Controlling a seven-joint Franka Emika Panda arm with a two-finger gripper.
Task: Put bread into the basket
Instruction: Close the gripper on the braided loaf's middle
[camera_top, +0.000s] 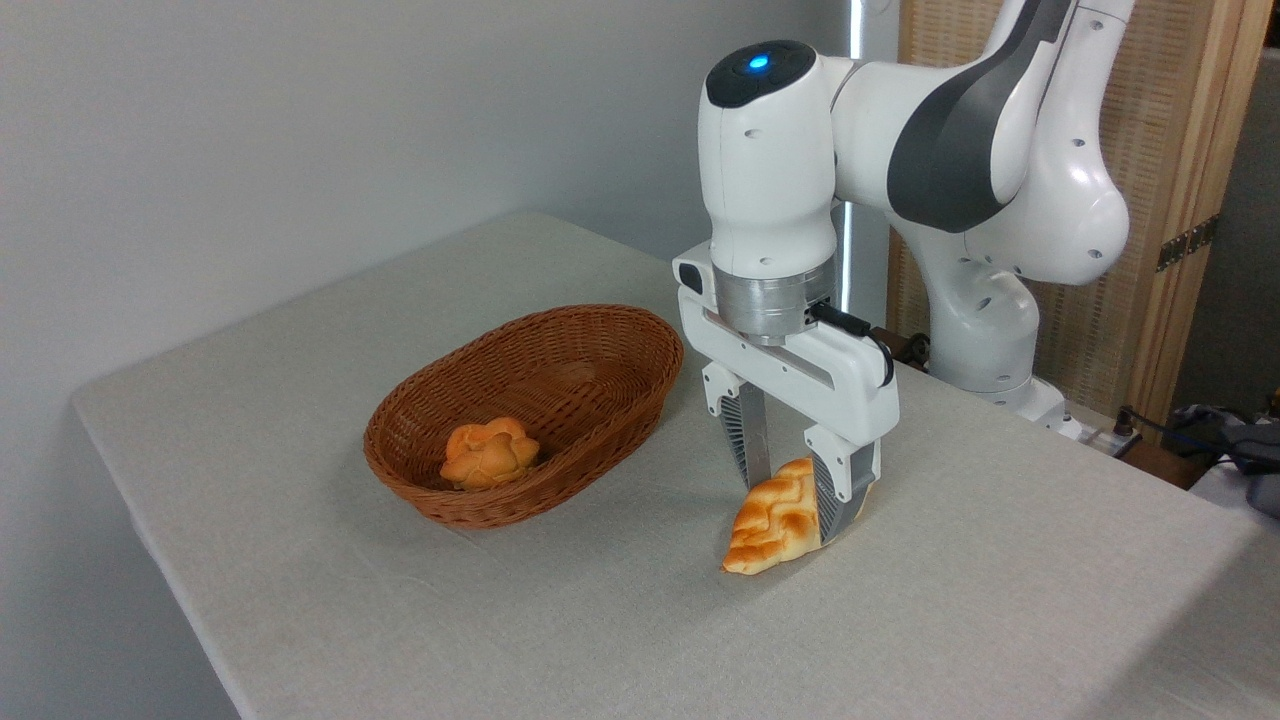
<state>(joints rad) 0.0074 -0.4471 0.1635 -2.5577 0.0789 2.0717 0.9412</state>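
The tool (795, 490) is pointed straight down, and its two fingers are open at the sides of the bread (775, 525), one finger at the loaf's upper left and the other across its right side. The braided loaf rests on the table, with part of it between the fingers and its lower pointed end directed towards the near left. The far end of the loaf is hidden behind the right finger. The loaf is placed roughly midway across the table, nearer the right-hand edge than the basket is.

To the left of the tool, apart from it, the basket (590, 345) is set on the table, its long axis running from the near left towards the far right. A small round orange bun (489, 452) is seen inside the basket at its near-left end. The rest of the basket's floor is left bare. The table is covered by a pale cloth.
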